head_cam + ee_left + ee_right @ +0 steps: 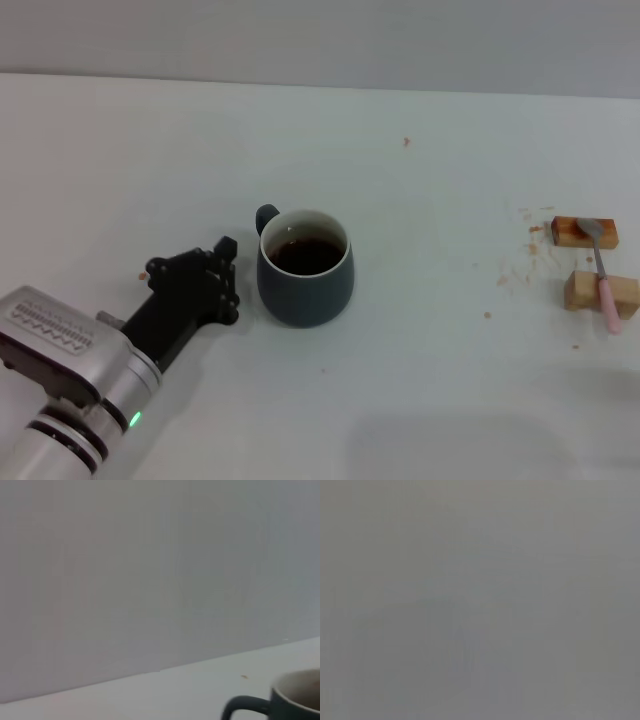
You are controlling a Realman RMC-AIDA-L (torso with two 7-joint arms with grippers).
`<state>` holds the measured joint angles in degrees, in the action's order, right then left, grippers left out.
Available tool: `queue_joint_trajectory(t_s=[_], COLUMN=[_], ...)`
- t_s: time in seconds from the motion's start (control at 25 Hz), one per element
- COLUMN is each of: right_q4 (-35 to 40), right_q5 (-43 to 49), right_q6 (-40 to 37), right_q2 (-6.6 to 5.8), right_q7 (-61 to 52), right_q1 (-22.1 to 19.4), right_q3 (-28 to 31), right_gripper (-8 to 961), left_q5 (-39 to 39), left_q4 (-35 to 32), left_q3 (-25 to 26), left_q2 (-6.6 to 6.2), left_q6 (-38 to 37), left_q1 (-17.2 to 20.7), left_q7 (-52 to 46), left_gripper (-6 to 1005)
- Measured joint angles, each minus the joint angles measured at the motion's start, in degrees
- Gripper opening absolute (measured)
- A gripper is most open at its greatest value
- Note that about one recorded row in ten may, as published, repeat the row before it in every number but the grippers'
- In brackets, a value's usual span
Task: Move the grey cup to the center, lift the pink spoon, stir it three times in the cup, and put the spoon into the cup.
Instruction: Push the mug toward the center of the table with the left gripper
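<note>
On the white table (420, 400) a squat dark blue-grey ceramic mug, the grey cup (305, 268), stands upright near the middle, its loop handle turned toward the far left and its pale inside holding dark brown liquid that reaches well up the wall. The left wrist view catches only a part of that cup (295, 697), with the handle curving out from its side against the white table. The left gripper (226, 280) lies low over the table just beside the cup on the robot's left, its black fingers pointing toward the cup's wall; there is nothing between them, though from this angle it is hard to judge whether they are shut or apart. Well apart, at the right edge, the pink spoon (604, 275) rests across two tan wooden blocks (599, 290): its grey metal bowl sits on the farther block and its pale pink handle crosses the nearer one, the end hanging past it. Small brown crumbs (525, 250) are scattered on the table near the blocks. The right wrist view shows only a uniform grey blur, and the right gripper appears nowhere.
</note>
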<state>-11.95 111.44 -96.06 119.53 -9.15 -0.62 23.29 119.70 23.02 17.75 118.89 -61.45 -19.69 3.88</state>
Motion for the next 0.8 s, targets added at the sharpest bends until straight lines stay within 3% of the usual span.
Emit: queue_joint_trajectory(t_s=[0.8], right_q4=[-0.1], right_q5=[0.0], right_q6=[-0.1], right_q2=[0.0], right_q7=[0.0], right_q1=[0.2], right_q3=[0.0], right_gripper=[752], left_q5=[0.3], left_q4=[1.5], left_q3=[-1.5], left_q2=[0.21], left_q6=[3.6], left_q1=[-3.6], left_q7=[-0.5], left_gripper=[-2])
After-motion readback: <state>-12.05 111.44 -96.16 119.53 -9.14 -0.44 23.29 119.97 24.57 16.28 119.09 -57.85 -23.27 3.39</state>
